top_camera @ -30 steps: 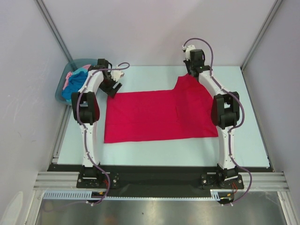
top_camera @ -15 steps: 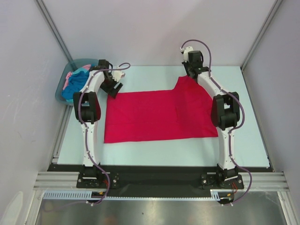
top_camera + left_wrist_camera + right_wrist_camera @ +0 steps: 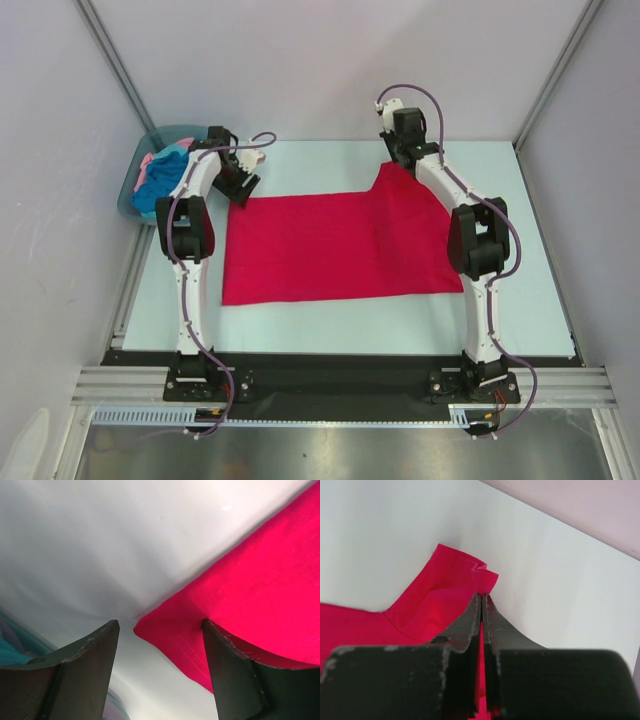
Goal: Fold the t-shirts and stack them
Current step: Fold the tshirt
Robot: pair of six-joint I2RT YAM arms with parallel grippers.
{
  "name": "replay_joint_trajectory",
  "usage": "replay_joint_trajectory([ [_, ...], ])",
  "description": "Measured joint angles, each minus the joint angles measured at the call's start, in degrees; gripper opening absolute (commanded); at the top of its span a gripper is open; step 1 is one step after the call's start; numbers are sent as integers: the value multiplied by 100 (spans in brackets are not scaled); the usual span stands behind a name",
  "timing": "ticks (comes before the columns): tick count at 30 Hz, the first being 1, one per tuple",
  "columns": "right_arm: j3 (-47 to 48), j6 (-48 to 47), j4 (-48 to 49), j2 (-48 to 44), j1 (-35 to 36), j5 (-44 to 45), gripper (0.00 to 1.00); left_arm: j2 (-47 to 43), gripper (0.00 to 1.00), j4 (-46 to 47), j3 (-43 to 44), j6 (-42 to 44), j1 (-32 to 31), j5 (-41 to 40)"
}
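My left claw point(image 3: 160, 625) is hovering, spread, astride the far-left corner of the flat crimson-red cloth t-shirt point(image 3: 330, 245); my right claw point(image 3: 482, 598) is pinching its far-right corner, long axis running between them.

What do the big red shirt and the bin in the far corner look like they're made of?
The red t-shirt looks like soft, matte knit cloth, perhaps cotton: it lies limp and creased, and the left wrist view shows a stitched hem. The tub looks like smooth grey-teal plastic, judging by its rigid, even rim.
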Motion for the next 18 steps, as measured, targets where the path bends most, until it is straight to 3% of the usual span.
replay_joint_trajectory([
  [7,0,-50,24,-22,66,13,0,50,72,-7,87,2,24,46],
  [12,0,-96,44,-22,85,39,0,120,62,28,199,-13,68,94],
  [18,0,-109,48,-22,90,92,0,144,68,114,234,-46,103,87],
])
